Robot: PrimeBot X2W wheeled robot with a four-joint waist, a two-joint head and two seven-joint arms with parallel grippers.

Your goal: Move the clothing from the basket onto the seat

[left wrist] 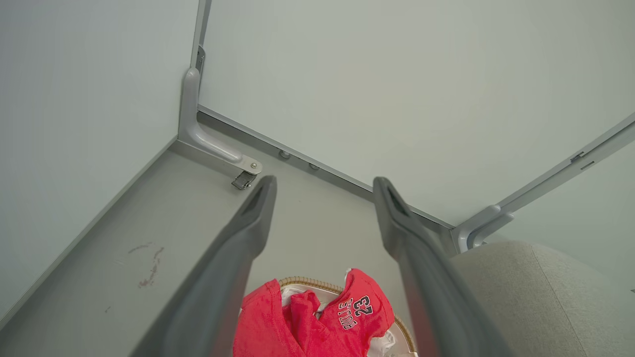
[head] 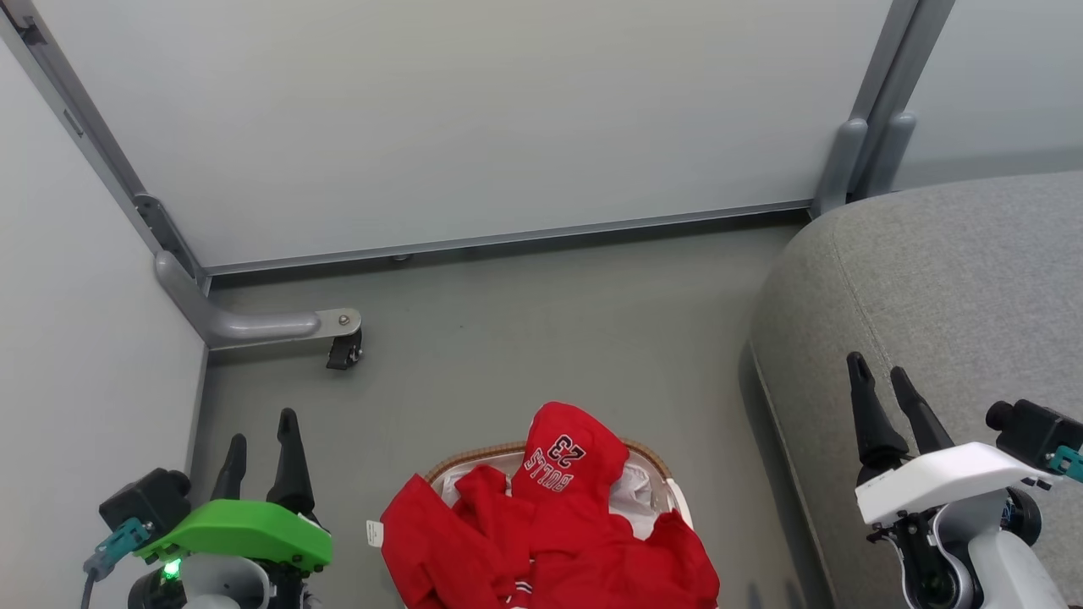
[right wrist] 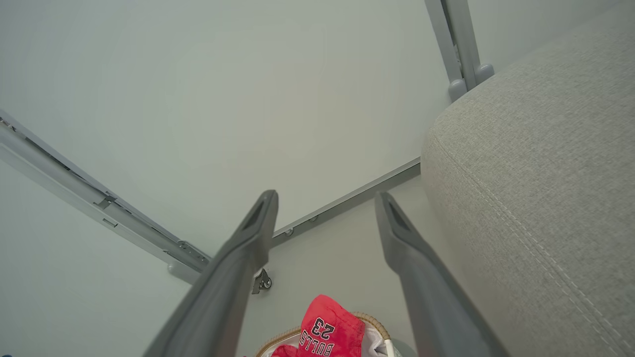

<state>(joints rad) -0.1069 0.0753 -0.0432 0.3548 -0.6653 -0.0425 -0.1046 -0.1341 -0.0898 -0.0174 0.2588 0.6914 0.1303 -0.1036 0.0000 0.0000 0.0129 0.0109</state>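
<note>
Red clothing (head: pixel 550 524) printed "BULLS 23" is heaped in the basket (head: pixel 647 461), spilling over its brown woven rim at the bottom middle of the head view. Both wrist views catch the same clothing (left wrist: pixel 317 322) (right wrist: pixel 325 329) low between the fingers. The grey seat (head: pixel 939 288) fills the right side, its rounded corner toward the basket. My left gripper (head: pixel 262 440) stands open at the lower left, apart from the basket. Over the seat's front edge my right gripper (head: pixel 884 381) is open, nothing between its fingers.
Pale partition panels (head: pixel 457 118) wall off the back and the left. A grey metal foot with a black caster (head: pixel 345 348) juts onto the floor left of the basket. Two grey posts (head: pixel 863 152) stand at the seat's back corner.
</note>
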